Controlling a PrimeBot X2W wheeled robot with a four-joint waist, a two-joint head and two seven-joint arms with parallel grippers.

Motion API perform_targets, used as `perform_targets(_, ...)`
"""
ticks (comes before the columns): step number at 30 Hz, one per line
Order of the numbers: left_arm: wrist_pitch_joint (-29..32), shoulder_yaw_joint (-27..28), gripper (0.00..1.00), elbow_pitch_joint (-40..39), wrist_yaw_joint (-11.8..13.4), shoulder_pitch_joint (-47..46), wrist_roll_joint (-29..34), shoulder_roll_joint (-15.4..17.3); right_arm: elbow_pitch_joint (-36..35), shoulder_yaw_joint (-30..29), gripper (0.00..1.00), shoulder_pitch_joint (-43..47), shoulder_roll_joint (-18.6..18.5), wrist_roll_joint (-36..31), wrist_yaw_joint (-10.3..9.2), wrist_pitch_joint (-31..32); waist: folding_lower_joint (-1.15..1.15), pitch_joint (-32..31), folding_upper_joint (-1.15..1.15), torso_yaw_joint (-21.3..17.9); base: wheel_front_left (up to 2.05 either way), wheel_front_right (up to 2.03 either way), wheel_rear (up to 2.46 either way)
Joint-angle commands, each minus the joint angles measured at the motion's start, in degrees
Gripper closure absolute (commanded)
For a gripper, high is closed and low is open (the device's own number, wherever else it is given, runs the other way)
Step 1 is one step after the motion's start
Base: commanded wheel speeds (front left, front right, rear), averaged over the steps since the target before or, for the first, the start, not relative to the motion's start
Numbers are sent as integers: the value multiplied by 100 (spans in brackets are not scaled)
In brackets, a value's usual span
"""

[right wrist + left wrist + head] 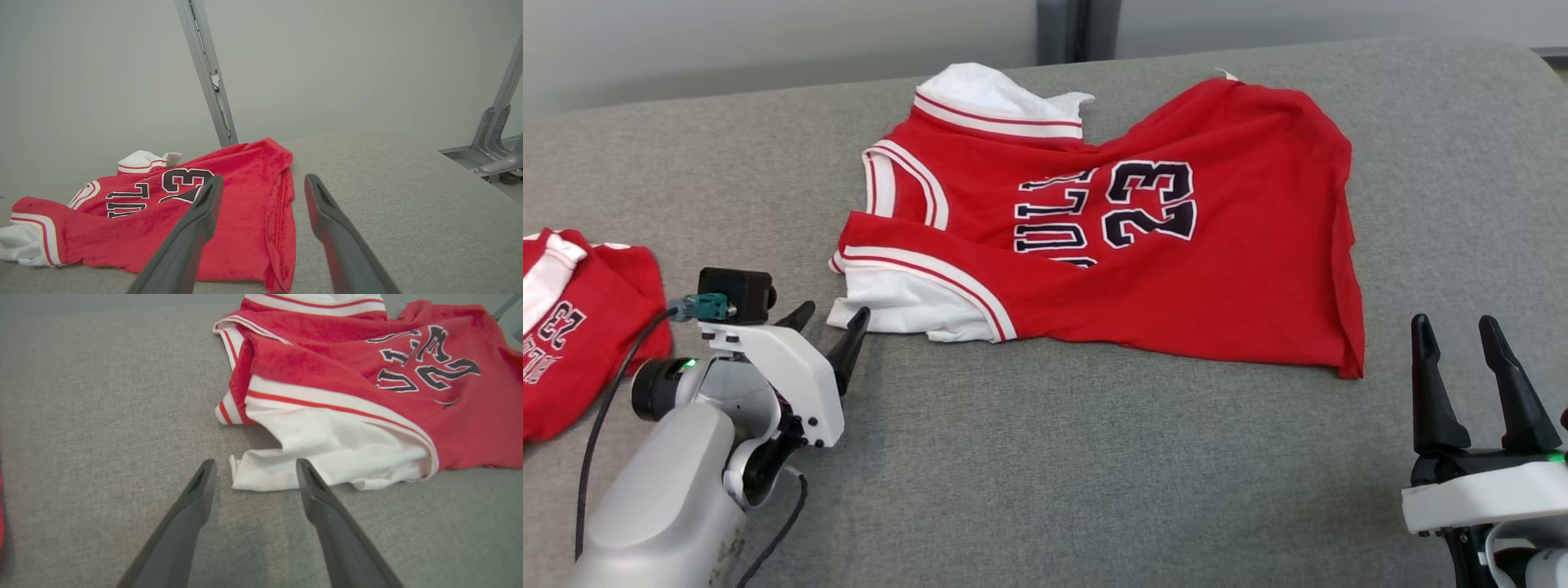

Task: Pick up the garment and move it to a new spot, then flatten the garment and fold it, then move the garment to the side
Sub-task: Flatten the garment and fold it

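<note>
1. Left gripper [833,314]: low at the near left, jaws spread wide, nothing held.
2. Right gripper [1455,327]: raised at the near right, fingers upright, jaws likewise wide and empty.
3. Garment [1176,269]: red sleeveless jersey, rumpled, lying on the grey padded surface [1045,457], mid-field, ahead of both grippers.
4. Long axis: runs side to side across the head view. The collar and armholes point to the robot's left, the hem [1343,245] to its right.
5. Key relation: the white corner [882,306] at the near-left end sits just beside the left fingertips and, in the left wrist view, between them; contact cannot be told. The left arm is nearer; the right gripper stands apart from the hem.
6. Second red jersey [572,327]: far left, well apart.
</note>
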Motion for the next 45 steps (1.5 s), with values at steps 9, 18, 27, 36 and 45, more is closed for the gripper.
perform_targets(9, 455, -211, 100, 646, -294, -392, -307, 66, 188, 27, 0, -174, 27, 20, 12, -184, 0, 203, 0, -262, 0, 0, 0)
perform_targets(18, 698, -486, 100, -251, -343, 60, -604, 381, 313, -9, 0, -17, 10, 33, 12, -180, 0, -115, 0, -77, 0, 0, 0)
perform_targets(27, 1977, -172, 100, -2924, -119, 519, -1731, 801, 339, 17, 0, 48, -5, 82, 12, -106, 0, -235, 0, -153, 0, 0, 0)
perform_targets(36, 3222, -128, 100, -3029, 188, -540, -2237, 844, 540, 207, 0, -252, 106, 217, 12, -236, 0, 220, 0, -790, 0, 0, 0)
perform_targets(45, 2730, 230, 0, -903, 222, -1717, -2287, 291, 1189, 635, 0, -708, 226, 399, 12, -572, 0, 612, 0, -1439, 0, 0, 0)
